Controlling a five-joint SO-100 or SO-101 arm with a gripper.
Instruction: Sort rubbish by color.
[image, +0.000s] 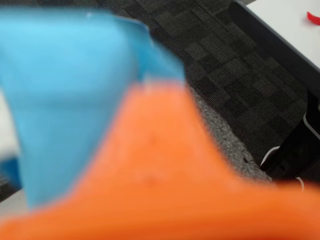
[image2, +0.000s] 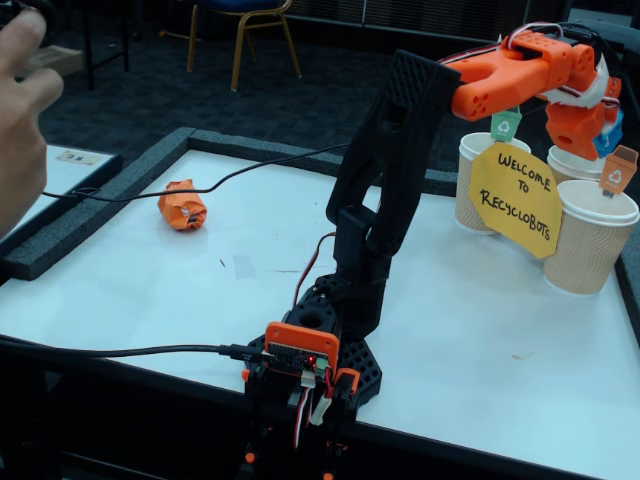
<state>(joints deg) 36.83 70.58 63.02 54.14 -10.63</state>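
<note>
Wrist view: blurred blue wad (image: 65, 95) filled frame against orange tool (image: 165, 165), apparently pinched; looked light, soft, crushable.

Fixed view: tool (image2: 600, 125) hung over cups (image2: 590, 240), blue showing at its tip. Orange wad (image2: 182, 205) lay on surface (image2: 450, 330), far left; take across its middle.
</note>
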